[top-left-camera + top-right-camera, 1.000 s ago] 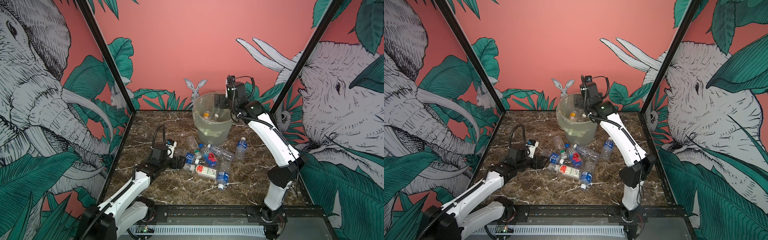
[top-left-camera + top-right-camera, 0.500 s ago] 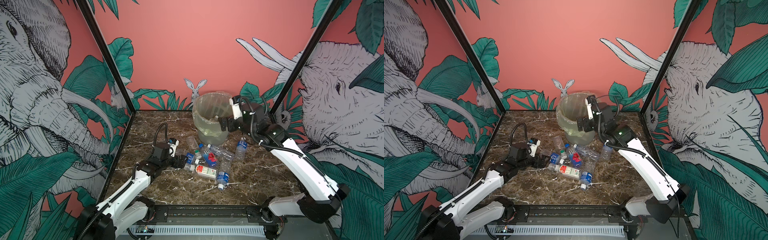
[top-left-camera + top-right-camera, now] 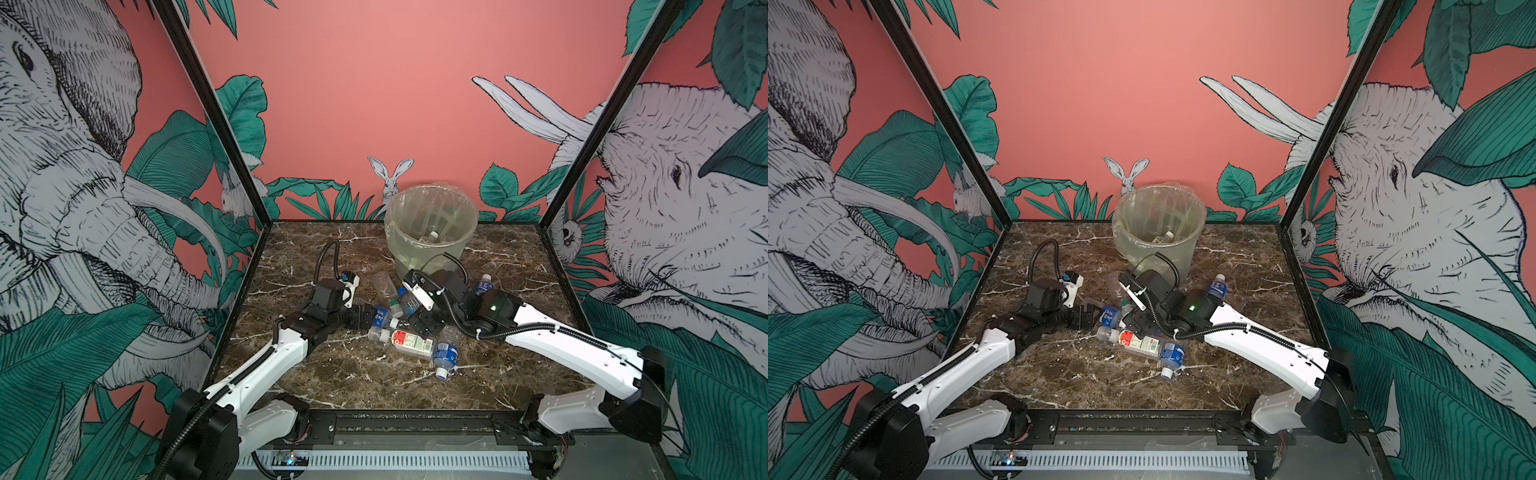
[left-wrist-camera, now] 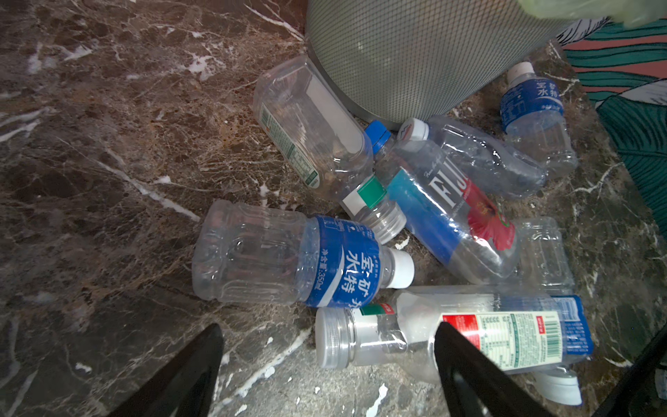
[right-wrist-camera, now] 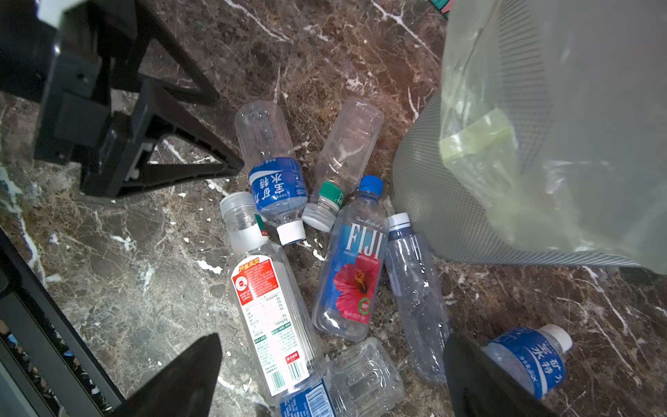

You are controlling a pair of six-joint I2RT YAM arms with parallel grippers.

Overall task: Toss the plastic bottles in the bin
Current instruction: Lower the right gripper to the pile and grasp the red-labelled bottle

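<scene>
- A pile of plastic bottles [image 3: 409,341] is seen lying on their sides at the centre of both top views, on a brown marbled tabletop [image 3: 353,382], just in front of the bin [image 3: 405,253].
- The bin, lined with a yellowish bag [image 5: 541,126], is placed at upper centre by the back wall [image 3: 374,104]; a white-capped bottle [image 3: 433,235] is seen inside it.
- One blue-labelled bottle [image 3: 484,286] is set apart, right of the pile.
- The left tool [image 4: 328,326] is held wide open, low at the pile's left edge, gripping nothing.
- The right tool [image 5: 332,337] is spread open above the pile, empty.
</scene>
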